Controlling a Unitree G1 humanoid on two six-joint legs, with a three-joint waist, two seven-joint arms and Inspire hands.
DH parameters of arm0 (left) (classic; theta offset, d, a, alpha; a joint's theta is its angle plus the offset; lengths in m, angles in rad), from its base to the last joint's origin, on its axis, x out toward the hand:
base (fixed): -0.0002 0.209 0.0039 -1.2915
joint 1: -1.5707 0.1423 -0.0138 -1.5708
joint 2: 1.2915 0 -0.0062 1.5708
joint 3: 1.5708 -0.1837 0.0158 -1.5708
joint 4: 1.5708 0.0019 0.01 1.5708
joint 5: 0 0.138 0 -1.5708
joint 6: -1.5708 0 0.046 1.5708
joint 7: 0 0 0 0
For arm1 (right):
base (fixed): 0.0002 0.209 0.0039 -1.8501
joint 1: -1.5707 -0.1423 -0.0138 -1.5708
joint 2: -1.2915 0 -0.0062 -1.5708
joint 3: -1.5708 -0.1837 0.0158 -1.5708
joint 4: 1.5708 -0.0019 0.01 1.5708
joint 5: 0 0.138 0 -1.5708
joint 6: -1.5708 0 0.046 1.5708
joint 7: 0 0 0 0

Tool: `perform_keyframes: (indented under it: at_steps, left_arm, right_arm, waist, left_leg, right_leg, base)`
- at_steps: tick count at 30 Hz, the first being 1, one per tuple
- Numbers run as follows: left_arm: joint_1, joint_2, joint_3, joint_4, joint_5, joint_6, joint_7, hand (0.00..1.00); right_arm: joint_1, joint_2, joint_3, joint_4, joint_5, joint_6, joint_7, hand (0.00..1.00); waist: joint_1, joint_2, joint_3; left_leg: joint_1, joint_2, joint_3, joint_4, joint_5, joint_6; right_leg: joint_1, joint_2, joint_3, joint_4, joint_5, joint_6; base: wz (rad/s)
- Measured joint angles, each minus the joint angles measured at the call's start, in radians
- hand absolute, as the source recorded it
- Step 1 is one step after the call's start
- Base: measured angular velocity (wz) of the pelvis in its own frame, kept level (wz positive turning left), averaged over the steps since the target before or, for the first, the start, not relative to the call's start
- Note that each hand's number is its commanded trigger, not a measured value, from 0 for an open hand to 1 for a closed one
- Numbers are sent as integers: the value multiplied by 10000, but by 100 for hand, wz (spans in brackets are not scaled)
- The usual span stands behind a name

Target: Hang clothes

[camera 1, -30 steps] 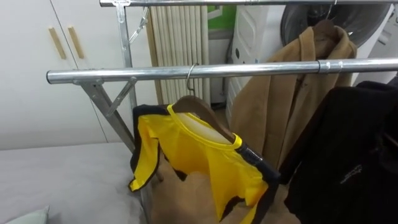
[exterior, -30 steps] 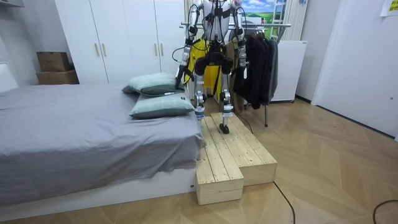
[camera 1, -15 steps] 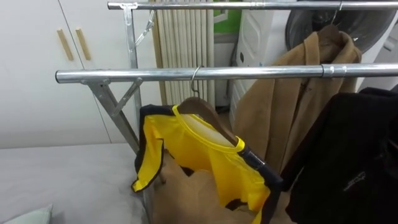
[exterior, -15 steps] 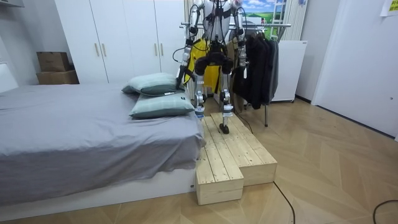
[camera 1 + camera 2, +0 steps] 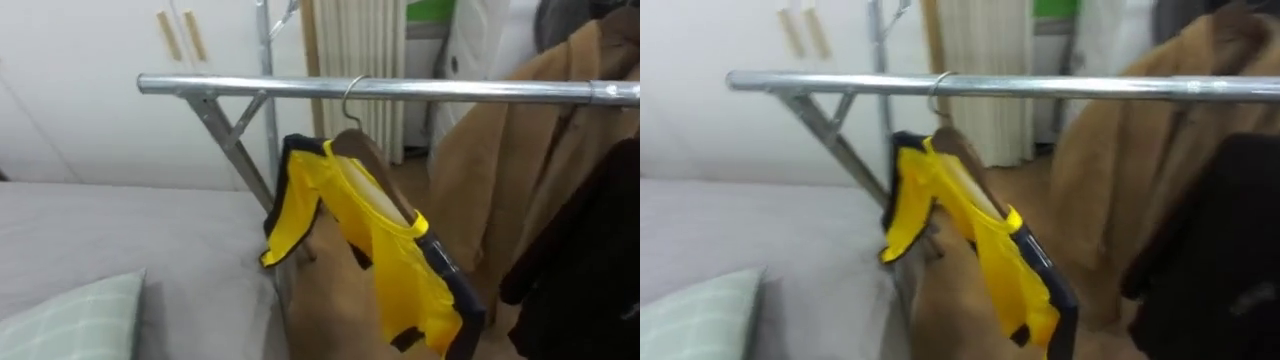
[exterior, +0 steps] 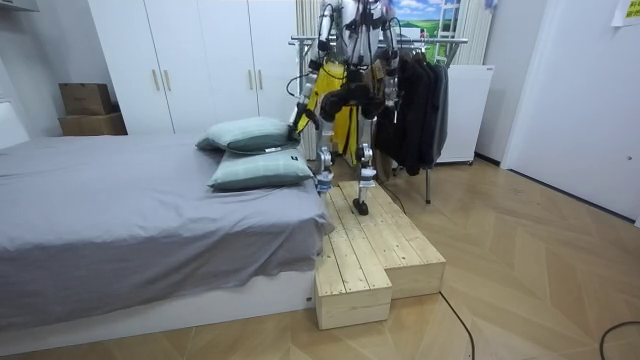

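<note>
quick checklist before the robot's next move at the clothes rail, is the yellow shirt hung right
1. Hanger hook over the silver metal rail: ok.
2. Yellow shirt with black trim seated on the brown wooden hanger: ok, the collar wraps it.
3. Hook apart from the tan coat along the rail: ok.
4. Shirt's lower edge free of the coat: cannot tell, they overlap in view.
5. Robot standing on the pale wooden platform by the rail: ok.

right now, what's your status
Left hand and right hand low, off the yellow shirt. Shirt on hanger, hooked over rail. Brown coat close beside it.
</note>
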Motion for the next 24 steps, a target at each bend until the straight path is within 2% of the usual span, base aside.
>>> perform_keyframes:
  at_steps: [1,2,3,5,6,8,9,11,13,14,15,16,17,18,19,20,21,22,23,24]
  left_arm:
    - [-144,-31,-116,-192,-44,-110,-38,0]
    - [-248,-38,-242,-189,-263,-339,-64,0]
    - [-273,-25,-302,-183,-292,-398,-74,0]
    - [-305,104,-384,-155,-261,-408,-204,0]
    - [-295,127,-412,-151,-244,-401,-252,0]
    - [-200,198,-482,-140,-213,-400,-439,0]
    - [-155,199,-485,-139,-210,-400,-464,0]
    - [0,195,-486,-134,-235,-405,-500,0]
    - [101,119,-475,-134,-382,-412,-495,0]
    - [75,78,-463,-135,-381,-417,-451,0]
    - [85,68,-445,-135,-386,-419,-435,0]
    - [95,69,-412,-135,-386,-426,-414,0]
    - [144,84,-237,-131,-394,-447,-319,0]
    - [197,88,-137,-130,-431,-475,-267,0]
    - [290,101,-61,-83,-593,-489,-221,0]
    - [283,107,-41,-18,-603,-503,-211,0]
    - [297,146,-3,60,-617,-617,-189,0]
    - [334,136,43,99,-620,-714,-197,0]
    - [343,106,102,120,-619,-748,-204,0]
    - [340,72,151,199,-643,-798,-206,0]
  right_arm:
    - [16,31,4,14,-179,27,-24,0]
    - [10,28,96,17,-272,99,-36,0]
    - [23,2,118,18,-339,144,-37,0]
    - [107,16,39,13,-614,266,-115,0]
    - [110,35,-29,13,-629,335,-118,0]
    - [130,38,-20,16,-633,620,-125,0]
    - [132,27,-19,44,-626,647,-115,0]
    - [109,4,-13,104,-581,639,-97,0]
    - [119,-38,-18,117,-503,611,-104,0]
    - [121,-45,-18,113,-459,619,-113,0]
    - [120,-44,-20,102,-458,623,-117,0]
    - [127,-30,-39,81,-429,622,-119,0]
    - [157,38,-12,81,-352,623,-128,0]
    - [189,48,15,80,-323,630,-129,0]
    - [274,53,16,80,-57,635,-142,0]
    - [303,52,-2,80,81,632,-145,0]
    - [346,58,-24,98,375,626,-147,0]
    - [378,69,-147,122,529,625,-161,0]
    - [439,80,-172,141,663,608,-216,0]
    - [565,114,-256,192,798,592,-288,0]
  waist:
    - [22,-124,44]
    - [126,-185,74]
    - [149,-208,59]
    - [44,-163,62]
    - [-20,-154,55]
    - [30,-173,62]
    - [29,-169,61]
    - [38,-201,71]
    - [130,-225,54]
    - [255,-225,30]
    - [261,-243,15]
    - [234,-334,42]
    - [282,-446,-50]
    - [310,-483,-114]
    - [377,-466,-233]
    - [362,-475,-255]
    - [250,-521,-240]
    - [203,-550,-208]
    - [195,-529,-200]
    - [99,-411,-193]
  left_leg:
    - [-148,156,1231,464,-113,420]
    - [-163,325,2456,1320,-474,865]
    - [-144,431,2894,1734,-658,962]
    - [61,815,3709,3189,-1415,1028]
    - [133,881,3842,3500,-1558,1053]
    - [800,1093,4608,4077,-1945,956]
    - [986,1084,4662,4055,-1979,929]
    - [1500,914,4769,3537,-2128,775]
    - [1891,603,4842,2394,-2433,716]
    - [2014,382,4882,1751,-2511,825]
    - [2047,288,4853,1433,-2525,849]
    - [2125,120,4751,863,-2528,856]
    - [2208,33,4751,502,-2530,674]
    - [2221,21,4754,393,-2527,667]
    - [2229,52,4702,264,-2526,670]
    - [2243,49,4613,233,-2523,672]
    - [2264,44,4448,227,-2336,663]
    - [2268,29,4182,240,-2068,651]
    - [2264,25,3993,283,-2056,659]
    - [2217,20,3518,339,-2031,731]
  right_leg:
    - [-4,-132,-563,-12,-92,-167]
    - [120,-228,-1104,-63,-149,-256]
    - [170,-252,-1395,-87,-168,-298]
    - [438,-264,-2679,-108,-332,-385]
    - [491,-273,-3016,-96,-395,-395]
    - [725,-263,-3982,-62,-567,-442]
    - [762,-261,-4217,-59,-602,-437]
    - [825,-292,-4718,64,-761,-398]
    - [755,-289,-5217,161,-795,-417]
    - [618,-331,-5320,291,-806,-397]
    - [552,-358,-5408,354,-812,-386]
    - [494,-436,-5602,537,-837,-339]
    - [421,-582,-5603,712,-849,-286]
    - [411,-599,-5602,752,-775,-163]
    - [420,-548,-5417,734,-531,55]
    - [434,-533,-5199,692,-431,48]
    - [574,-501,-5070,565,-292,-101]
    - [739,-508,-5072,499,-247,-131]
    - [863,-489,-5028,435,-193,-60]
    - [1042,-380,-4540,325,-82,147]
  base:
    - [140]
    - [139]
    - [141]
    - [159]
    - [167]
    - [145]
    - [131]
    - [102]
    - [65]
    - [28]
    - [25]
    - [21]
    - [17]
    - [10]
    - [18]
    - [46]
    - [65]
    - [74]
    - [92]
    - [134]
